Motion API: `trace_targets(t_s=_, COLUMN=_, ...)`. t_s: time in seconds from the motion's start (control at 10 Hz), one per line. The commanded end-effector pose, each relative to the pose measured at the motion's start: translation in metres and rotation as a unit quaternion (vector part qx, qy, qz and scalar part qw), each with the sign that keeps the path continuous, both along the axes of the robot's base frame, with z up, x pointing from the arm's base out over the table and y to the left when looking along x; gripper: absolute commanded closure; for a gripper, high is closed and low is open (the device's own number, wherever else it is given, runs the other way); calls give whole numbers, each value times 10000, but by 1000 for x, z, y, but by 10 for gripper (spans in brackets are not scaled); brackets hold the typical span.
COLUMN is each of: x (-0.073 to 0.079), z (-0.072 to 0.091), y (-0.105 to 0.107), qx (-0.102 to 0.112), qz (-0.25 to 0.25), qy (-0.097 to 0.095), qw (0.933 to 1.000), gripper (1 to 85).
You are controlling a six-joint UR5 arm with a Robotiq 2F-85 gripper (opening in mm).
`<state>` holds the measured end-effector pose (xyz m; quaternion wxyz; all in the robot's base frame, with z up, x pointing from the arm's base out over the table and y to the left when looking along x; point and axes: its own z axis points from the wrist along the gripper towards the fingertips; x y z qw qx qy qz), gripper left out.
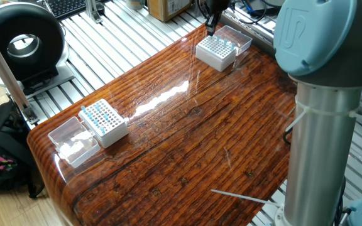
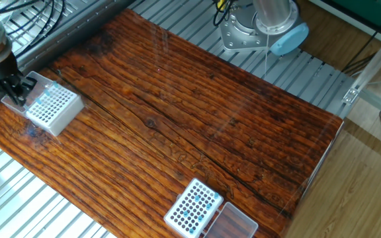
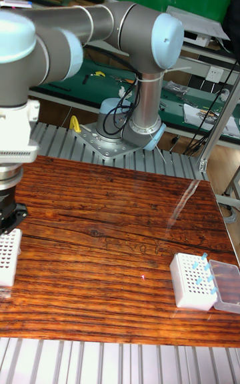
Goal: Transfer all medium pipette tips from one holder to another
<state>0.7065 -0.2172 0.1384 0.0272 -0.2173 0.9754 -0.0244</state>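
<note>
My gripper [image 2: 15, 96] hangs just above the outer edge of a white holder [image 2: 55, 109] at the table's corner. This holder [image 1: 217, 53] carries a few medium pipette tips [image 1: 226, 45] with light blue tops. In the one fixed view the gripper [image 1: 210, 27] tapers to a narrow dark point, and no tip shows between its fingers. The tall fixed view has the gripper [image 3: 8, 223] directly over the holder [image 3: 7, 257]. A second white holder [image 1: 104, 122] across the table holds several blue-topped tips [image 2: 194, 201].
A clear lid [image 1: 74, 142] lies beside the second holder, near the table's rounded corner. Another clear lid [image 1: 237, 36] sits behind the first holder. The arm's base [image 2: 260, 30] stands on the slatted metal frame beyond the table. A thin white cable-tie end sticks out from the arm.
</note>
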Motion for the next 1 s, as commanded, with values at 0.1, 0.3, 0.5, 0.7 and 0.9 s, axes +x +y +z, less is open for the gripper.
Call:
trace_targets(t_s=0.1, x=4, z=36, y=44, qx=193, qz=-259, qy=140, qw=9994, gripper=740)
trace_targets(t_s=0.3, x=3, z=37, y=86, qx=403, qz=-501, qy=174, qw=9978, gripper=737)
trace_targets(t_s=0.5, x=3, z=37, y=123, qx=369, qz=-746, qy=169, qw=9964, gripper=737)
trace_targets(t_s=0.7, x=0, z=39, y=178, qx=311, qz=-1205, qy=177, qw=9921, gripper=757)
trace_targets(t_s=0.9, x=-6, z=33, y=226, qx=371, qz=-1581, qy=44, qw=9867, gripper=803)
